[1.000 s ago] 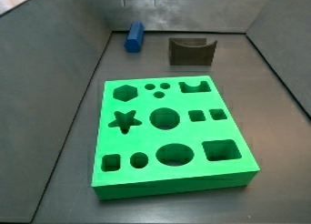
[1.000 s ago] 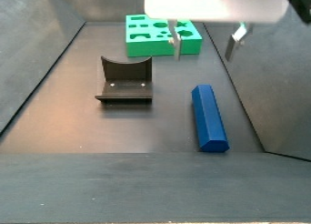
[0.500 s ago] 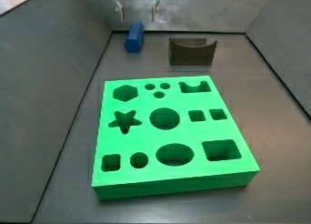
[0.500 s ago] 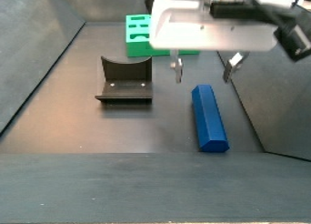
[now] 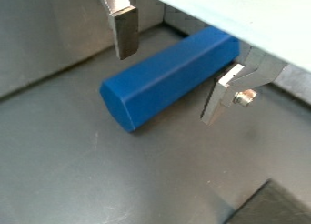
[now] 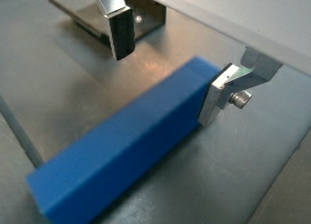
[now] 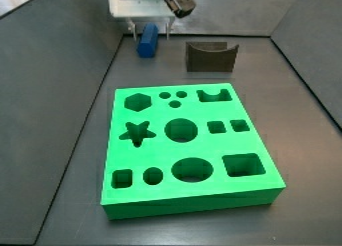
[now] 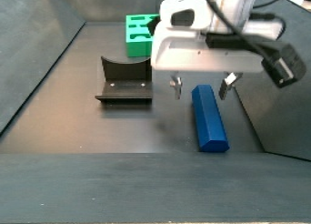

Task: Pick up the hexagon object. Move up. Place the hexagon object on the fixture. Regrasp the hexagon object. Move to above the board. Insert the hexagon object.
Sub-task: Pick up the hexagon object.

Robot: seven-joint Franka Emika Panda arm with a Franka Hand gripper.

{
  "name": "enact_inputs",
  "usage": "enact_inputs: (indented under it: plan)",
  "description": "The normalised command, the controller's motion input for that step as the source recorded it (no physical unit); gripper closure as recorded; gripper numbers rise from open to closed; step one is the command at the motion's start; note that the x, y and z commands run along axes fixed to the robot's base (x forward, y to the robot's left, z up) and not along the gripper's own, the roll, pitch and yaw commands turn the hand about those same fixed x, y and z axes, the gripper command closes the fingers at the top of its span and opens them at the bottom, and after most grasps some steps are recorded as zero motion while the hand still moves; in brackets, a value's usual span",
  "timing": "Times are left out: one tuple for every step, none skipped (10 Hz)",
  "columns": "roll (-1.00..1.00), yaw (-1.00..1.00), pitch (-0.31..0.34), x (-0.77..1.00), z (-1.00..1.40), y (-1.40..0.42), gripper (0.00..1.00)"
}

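Two silver fingers (image 5: 125, 32) of my gripper (image 8: 202, 82) sit spread open on either side of the matte blue hexagonal prism (image 8: 209, 117), not squeezing it. It's lying flat on the grey floor (image 8: 122, 127), beside the dark notched fixture block (image 8: 124, 80).

The light is uneven in all views. The gripper (image 8: 203, 82) hangs low over the floor, with only a faint shadow under it. The board (image 7: 187, 145) looks very bright. The wrist views are slightly blurred, and the fingers (image 5: 125, 30) look soft.
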Motion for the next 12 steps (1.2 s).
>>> enact_inputs:
  plan:
    - [0.05, 0.0, -0.139, 0.0, -0.99, 0.0, 0.0]
    - [0.04, 0.0, -0.157, 0.0, -0.96, 0.0, 0.0]
    - [0.04, 0.0, -0.169, -0.02, -0.93, 0.0, 0.0]
    - [-0.07, 0.0, -0.14, 0.0, -0.18, 0.07, 0.0]
    - [0.0, 0.0, 0.013, 0.0, 0.0, 0.0, 0.0]
    - [0.0, 0.0, 0.0, 0.0, 0.0, 0.0, 0.0]
    - [0.0, 0.0, 0.0, 0.0, 0.0, 0.0, 1.0]
    - [0.0, 0.0, 0.0, 0.0, 0.0, 0.0, 1.0]
    - [0.0, 0.0, 0.0, 0.0, 0.0, 0.0, 1.0]
    - [0.0, 0.0, 0.0, 0.0, 0.0, 0.0, 1.0]
    - [0.0, 0.0, 0.0, 0.0, 0.0, 0.0, 1.0]
    - [0.0, 0.0, 0.0, 0.0, 0.0, 0.0, 1.0]
